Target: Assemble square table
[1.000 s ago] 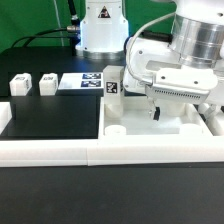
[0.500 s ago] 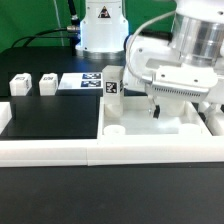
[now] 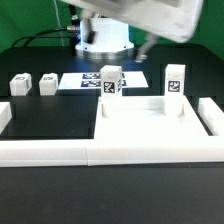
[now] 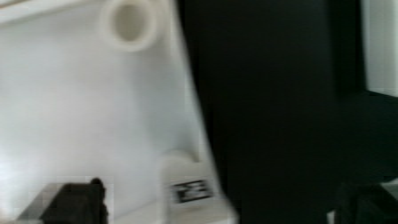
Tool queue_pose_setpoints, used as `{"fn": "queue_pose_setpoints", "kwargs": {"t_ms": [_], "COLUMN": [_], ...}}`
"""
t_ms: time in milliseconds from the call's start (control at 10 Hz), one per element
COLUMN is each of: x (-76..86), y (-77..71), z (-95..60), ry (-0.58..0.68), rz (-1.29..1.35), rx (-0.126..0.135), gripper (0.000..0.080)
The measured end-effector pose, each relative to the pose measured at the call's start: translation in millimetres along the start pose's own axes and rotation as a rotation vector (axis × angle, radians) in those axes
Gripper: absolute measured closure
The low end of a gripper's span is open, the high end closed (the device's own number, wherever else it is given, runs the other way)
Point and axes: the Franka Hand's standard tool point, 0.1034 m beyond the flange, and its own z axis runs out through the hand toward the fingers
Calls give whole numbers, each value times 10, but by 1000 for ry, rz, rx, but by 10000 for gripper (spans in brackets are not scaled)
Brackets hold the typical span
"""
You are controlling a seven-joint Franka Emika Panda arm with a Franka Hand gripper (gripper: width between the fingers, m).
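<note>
Here the empty, wide-open two-finger gripper (image 4: 222, 200) hangs over the flat white square plastic slab (image 3: 150, 125); short white loose legs (image 3: 47, 82) lie to the exterior view's left.

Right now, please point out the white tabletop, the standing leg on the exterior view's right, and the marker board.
white tabletop (image 3: 150, 125), exterior view, bare middle of its surface.
standing leg (image 3: 176, 80), exterior view, its tagged front face.
marker board (image 3: 80, 82), exterior view, its printed tags.
</note>
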Motion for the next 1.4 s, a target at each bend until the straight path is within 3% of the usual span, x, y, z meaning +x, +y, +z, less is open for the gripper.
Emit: {"fn": "queue_pose_setpoints", "kwargs": {"t_ms": [100,300,400,1000,1100,1400], "x": [8,-31,-26,-24,55,385], "y": [-216,-745,-782,-743,-819,-1187], "z": [115,489,607,620,680,1002], "ry": [13,35,54,58,74,157], "rz": [33,197,235,667,814,1169], "rx": [4,-24,-17,-5,-19,35], "gripper": [151,151,151,151,151,151]}}
